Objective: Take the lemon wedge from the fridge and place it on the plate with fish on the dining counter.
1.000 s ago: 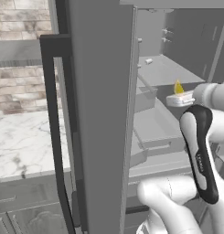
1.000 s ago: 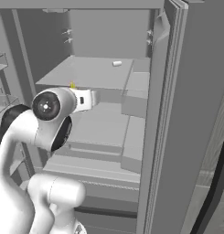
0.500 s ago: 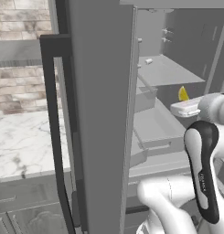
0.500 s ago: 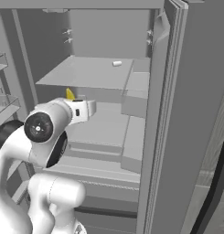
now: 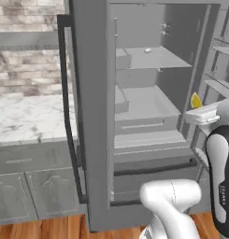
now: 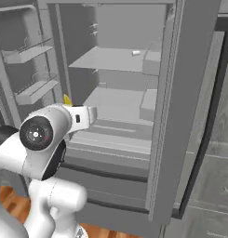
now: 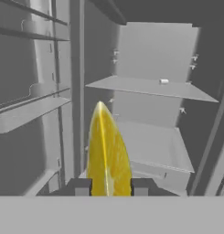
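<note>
The lemon wedge (image 5: 196, 100) shows in the left base view as a small yellow sliver standing up out of the claw (image 5: 198, 111), which sits at the right edge, just outside the open fridge (image 5: 148, 107) and level with its middle shelf. The claw is clenched on the wedge. To the claw's left lies the bare middle shelf; above and to the left of it, on the upper shelf, rests a small pale object (image 5: 147, 50), too small to identify. Further left of the claw stands the open fridge door with its long dark handle (image 5: 68, 112), and beyond that a marble worktop (image 5: 29, 116) over grey cabinets, with a brick wall (image 5: 22, 70) behind.

In the right base view the lemon wedge (image 6: 67, 99) pokes up as a yellow tip just above the claw (image 6: 70, 106), at the end of the white arm in the left half of the picture. The fridge (image 6: 120, 79) interior opens to the claw's right, close beside it. The door racks (image 6: 34, 72) of the open door hang just to the claw's left. The small pale object (image 6: 136, 53) sits on the upper shelf, above and to the right.

In the hand view the lemon wedge (image 7: 108, 153) rises tall between the two dark fingertips (image 7: 80, 186), which press on its lower sides, so the claw (image 7: 109, 187) is grasping it. Beyond the wedge lie the fridge (image 7: 150, 109) shelves, with the small pale object (image 7: 164, 81) on the upper one, ahead and slightly right. Door racks (image 7: 31, 107) run along the left.
</note>
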{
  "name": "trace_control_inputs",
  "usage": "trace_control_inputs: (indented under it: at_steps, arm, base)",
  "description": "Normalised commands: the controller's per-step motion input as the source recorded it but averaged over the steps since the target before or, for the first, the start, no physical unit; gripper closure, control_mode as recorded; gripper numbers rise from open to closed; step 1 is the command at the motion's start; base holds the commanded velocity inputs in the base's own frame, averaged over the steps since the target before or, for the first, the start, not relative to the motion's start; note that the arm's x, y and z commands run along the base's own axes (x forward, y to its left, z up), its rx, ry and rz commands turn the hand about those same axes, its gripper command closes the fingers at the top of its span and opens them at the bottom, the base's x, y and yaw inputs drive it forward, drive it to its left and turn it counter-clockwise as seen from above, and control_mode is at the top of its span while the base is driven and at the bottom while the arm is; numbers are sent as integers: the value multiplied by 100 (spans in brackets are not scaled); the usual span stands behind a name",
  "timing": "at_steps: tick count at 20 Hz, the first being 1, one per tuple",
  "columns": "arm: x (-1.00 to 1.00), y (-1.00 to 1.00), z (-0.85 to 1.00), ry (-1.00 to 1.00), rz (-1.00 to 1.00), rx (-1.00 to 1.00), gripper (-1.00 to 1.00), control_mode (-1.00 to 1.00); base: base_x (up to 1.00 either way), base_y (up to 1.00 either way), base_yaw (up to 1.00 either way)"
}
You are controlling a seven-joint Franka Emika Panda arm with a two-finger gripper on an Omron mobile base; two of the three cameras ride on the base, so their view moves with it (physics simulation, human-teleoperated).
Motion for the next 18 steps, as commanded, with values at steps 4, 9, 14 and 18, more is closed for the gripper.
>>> trace_control_inputs:
  at_steps: [4, 9, 14, 18]
  arm:
    - [0, 0, 0, 0, 0, 0, 100, 100]
    - [0, 0, 0, 0, 0, 0, 100, 100]
    - [0, 0, 0, 0, 0, 0, 100, 100]
    - [0, 0, 0, 0, 0, 0, 100, 100]
  base:
    - [-100, 0, 33]
    - [-100, 1, 50]
    - [-82, 0, 70]
    - [-52, -4, 85]
